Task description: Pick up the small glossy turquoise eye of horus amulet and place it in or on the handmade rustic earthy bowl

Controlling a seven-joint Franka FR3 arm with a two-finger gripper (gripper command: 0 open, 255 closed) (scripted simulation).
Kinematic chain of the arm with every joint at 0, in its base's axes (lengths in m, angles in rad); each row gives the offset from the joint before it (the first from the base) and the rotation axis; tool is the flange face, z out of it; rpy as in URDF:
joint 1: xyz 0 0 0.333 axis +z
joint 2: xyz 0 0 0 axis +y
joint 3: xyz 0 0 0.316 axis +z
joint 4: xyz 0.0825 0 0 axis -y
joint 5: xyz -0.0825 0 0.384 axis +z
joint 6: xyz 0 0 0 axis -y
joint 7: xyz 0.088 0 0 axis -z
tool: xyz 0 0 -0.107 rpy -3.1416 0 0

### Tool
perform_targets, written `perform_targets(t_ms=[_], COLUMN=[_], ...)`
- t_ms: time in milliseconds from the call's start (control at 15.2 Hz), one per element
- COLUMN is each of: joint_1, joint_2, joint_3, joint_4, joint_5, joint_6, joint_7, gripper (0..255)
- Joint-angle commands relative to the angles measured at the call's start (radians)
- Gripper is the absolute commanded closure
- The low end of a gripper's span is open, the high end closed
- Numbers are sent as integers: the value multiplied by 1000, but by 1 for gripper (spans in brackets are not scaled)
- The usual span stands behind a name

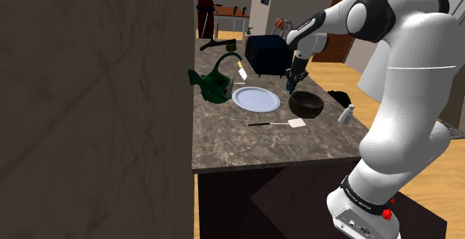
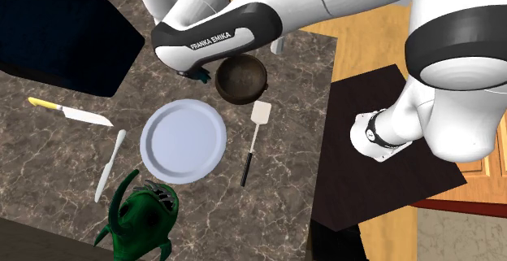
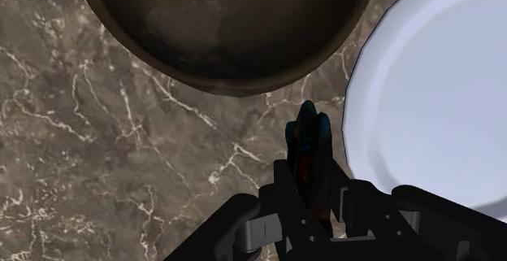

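The end effector [image 3: 313,182] is clenched on the turquoise amulet [image 3: 310,137], which hangs just outside the rim of the brown bowl [image 3: 227,23], at its 9 o'clock in the second exterior view, held low, near the counter.

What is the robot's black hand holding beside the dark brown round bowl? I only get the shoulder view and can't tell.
Observer: In the wrist view the black gripper is shut on a small glossy turquoise amulet.
Child: Is it over the bowl?
Observer: No. The wrist view shows the amulet over the dark veined marble counter, just outside the rim of the dark brown round bowl.
Child: What's on its other side?
Observer: A round white plate, close beside the amulet.
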Motion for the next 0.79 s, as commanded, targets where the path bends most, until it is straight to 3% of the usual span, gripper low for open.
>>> perform_targets(t_ms=[0,726], joint_1=[2,9], joint_2=[-14,-76], joint_3=[-3,-16], joint_4=[10,77], joint_5=[-8,-40], joint_6=[-23,-148], joint_7=[5,31], gripper=[255,255])
